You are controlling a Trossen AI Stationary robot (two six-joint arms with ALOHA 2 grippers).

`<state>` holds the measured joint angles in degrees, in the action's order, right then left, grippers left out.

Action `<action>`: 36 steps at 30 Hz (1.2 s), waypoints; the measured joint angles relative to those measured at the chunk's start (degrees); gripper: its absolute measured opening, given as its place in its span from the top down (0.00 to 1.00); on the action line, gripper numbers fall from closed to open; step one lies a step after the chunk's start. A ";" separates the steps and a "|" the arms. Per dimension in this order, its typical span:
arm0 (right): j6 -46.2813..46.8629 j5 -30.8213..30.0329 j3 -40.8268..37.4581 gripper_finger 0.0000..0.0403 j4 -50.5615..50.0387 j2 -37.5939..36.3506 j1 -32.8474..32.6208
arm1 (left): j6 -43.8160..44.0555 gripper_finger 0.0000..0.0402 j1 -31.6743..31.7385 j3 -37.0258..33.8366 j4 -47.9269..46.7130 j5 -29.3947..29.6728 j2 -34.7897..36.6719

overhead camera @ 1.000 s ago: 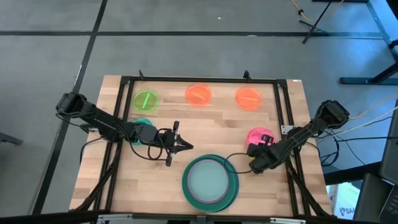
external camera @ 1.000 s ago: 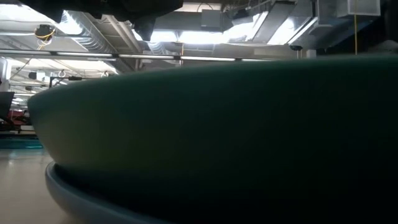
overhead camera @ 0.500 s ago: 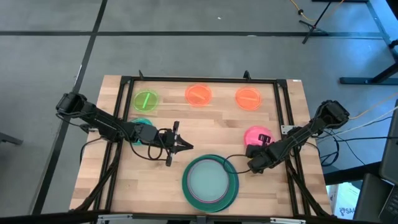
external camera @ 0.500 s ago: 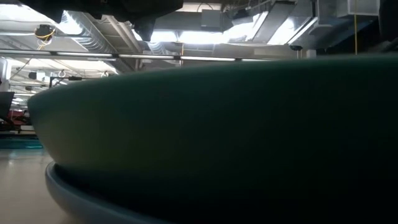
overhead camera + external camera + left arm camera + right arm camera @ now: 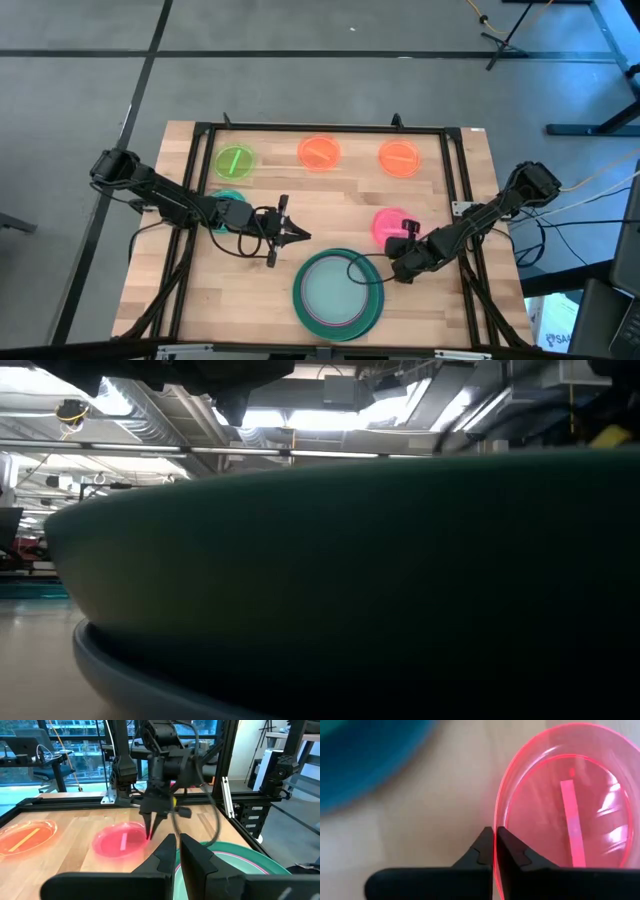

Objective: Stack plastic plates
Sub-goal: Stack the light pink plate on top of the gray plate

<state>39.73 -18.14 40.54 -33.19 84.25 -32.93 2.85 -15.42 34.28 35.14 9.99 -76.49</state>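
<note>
Pink plate [image 5: 388,225] has shifted toward the stack [image 5: 338,294] since a second ago, dragged by the right gripper [image 5: 398,243], which also moved in from the table's right side. Right wrist view shows that gripper's fingers pinched together on the pink plate's rim [image 5: 496,835], the plate tilted, a blurred blue-green plate edge [image 5: 365,760] beyond.

Stack landmark: large green plate with a magenta rim inside and a pale teal plate on top, at the near edge of the wooden table [image 5: 440,300]. Low view is almost filled by the stack's dark green rim [image 5: 330,580], a blue plate edge [image 5: 140,680] under it.

Left gripper [image 5: 290,236] hangs just left of the stack, jaws close together with a thin gap, holding nothing. A teal plate [image 5: 228,200] lies farther left, under the left arm.

Beyond the stack, along the far edge: neon green plate [image 5: 235,160], orange plate [image 5: 320,152], second orange plate [image 5: 399,157], well apart from each other.

Black metal frame [image 5: 320,128] borders the table. Grey floor [image 5: 300,60] around it; ceiling pipes and lights [image 5: 300,420] in low view; windows [image 5: 60,745] behind. No readable writing.
</note>
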 joint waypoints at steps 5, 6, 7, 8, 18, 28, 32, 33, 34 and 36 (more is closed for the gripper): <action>-5.53 -0.75 2.73 0.99 5.68 -0.01 -0.04 | 0.00 0.95 0.02 0.00 -0.02 -0.01 -0.02; -6.89 -1.20 3.05 0.99 7.46 -0.01 -0.04 | 0.00 0.95 0.00 0.00 -0.02 -0.01 -0.02; -8.40 -1.41 3.27 1.00 9.41 -0.01 -0.04 | 0.00 0.95 0.02 0.00 -0.01 0.01 -0.02; -10.03 -1.42 3.42 1.00 11.59 -0.01 -0.04 | -0.01 0.95 0.01 0.00 -0.01 0.01 -0.02; -20.40 -0.46 3.68 1.00 30.84 0.05 -0.08 | -0.02 0.95 0.00 0.00 -0.02 0.01 -0.02; -29.82 4.46 3.71 1.00 47.92 5.60 -2.13 | -0.02 0.95 0.01 0.00 0.00 0.01 -0.02; -31.04 6.43 3.73 1.00 51.62 8.33 -3.10 | -0.02 0.95 0.00 0.00 0.00 0.01 -0.02; -31.07 7.13 3.73 1.00 51.87 8.86 -3.13 | -0.02 0.95 0.02 0.00 0.00 0.01 -0.02; -31.12 7.74 3.73 1.00 51.84 9.33 -3.16 | -0.02 0.95 0.02 0.00 0.01 0.01 -0.02; -31.10 9.52 3.73 1.00 52.35 10.29 -3.11 | -0.02 0.95 0.02 0.00 0.02 0.01 -0.02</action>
<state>8.63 -8.62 44.27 19.16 94.54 -36.05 2.83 -15.40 34.28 35.16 10.00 -76.51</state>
